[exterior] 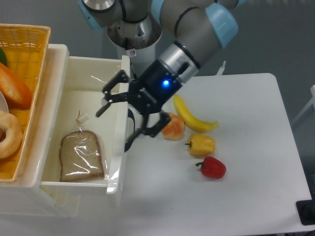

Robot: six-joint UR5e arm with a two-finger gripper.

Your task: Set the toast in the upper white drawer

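White table (246, 196) carries the drawer (54, 54), with the toast (81, 156) lying flat inside. Over the drawer's right wall, the hand (127, 110) hangs spread, holding nothing.

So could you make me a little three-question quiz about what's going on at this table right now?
1. True or false: the toast lies inside the upper white drawer.
2. What are the gripper fingers holding?
A. the banana
B. nothing
C. the red pepper
3. Fill in: the yellow pepper lies between the banana and the ____ pepper.

Key:
1. True; the bagged slice rests on the drawer floor.
2. B; the fingers are spread open with nothing between them, above the drawer's right wall.
3. red
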